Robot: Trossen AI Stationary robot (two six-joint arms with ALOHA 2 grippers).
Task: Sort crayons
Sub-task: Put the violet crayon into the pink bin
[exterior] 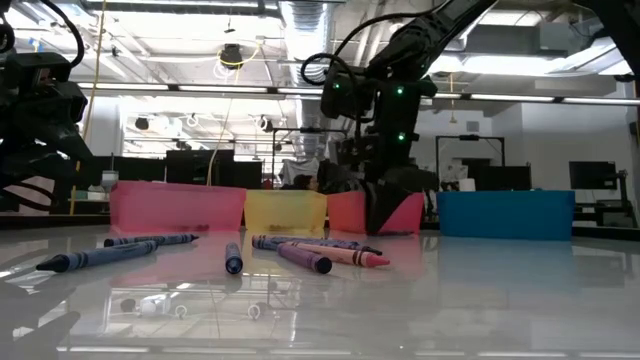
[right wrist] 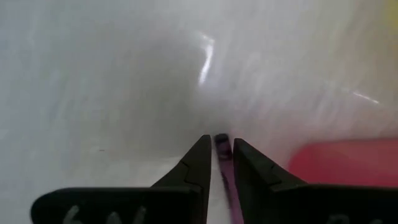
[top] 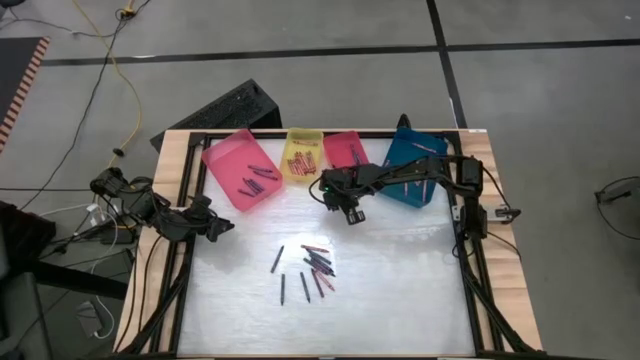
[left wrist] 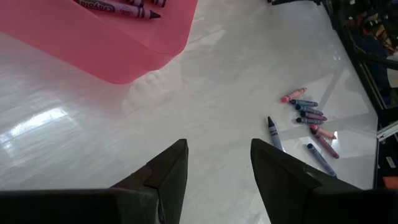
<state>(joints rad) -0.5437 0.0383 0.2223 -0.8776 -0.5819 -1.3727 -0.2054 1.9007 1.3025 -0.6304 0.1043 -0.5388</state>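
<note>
A: What is shown from above?

B: A loose cluster of crayons (top: 314, 265) is seen near the middle of the pale, glossy tabletop (top: 400, 290), while four plastic trays are lined along the far edge: a pink tray (top: 226, 160), a yellow tray (top: 303, 140), a red tray (top: 343, 143) and a blue tray (top: 410, 185). The right tool (top: 352, 212) is held between the trays and the cluster. The left tool (top: 218, 226) is parked at the left edge.

A: And at table height?

B: Thin, paper-wrapped sticks are seen lying flat, reflected in the shiny surface. The trays' walls appear translucent.

A: The left wrist view?

B: Its dark, wedge-shaped fingers (left wrist: 168, 171) are spread with nothing between them; the pink tray's rounded corner is close, with purple crayons in it.

A: The right wrist view?

B: A purple crayon (right wrist: 222, 144) lies not yet gripped between the nearly closed fingers (right wrist: 198, 158), its tip protruding. It is probably about to be gripped so it can be dropped into the matching tray.
</note>
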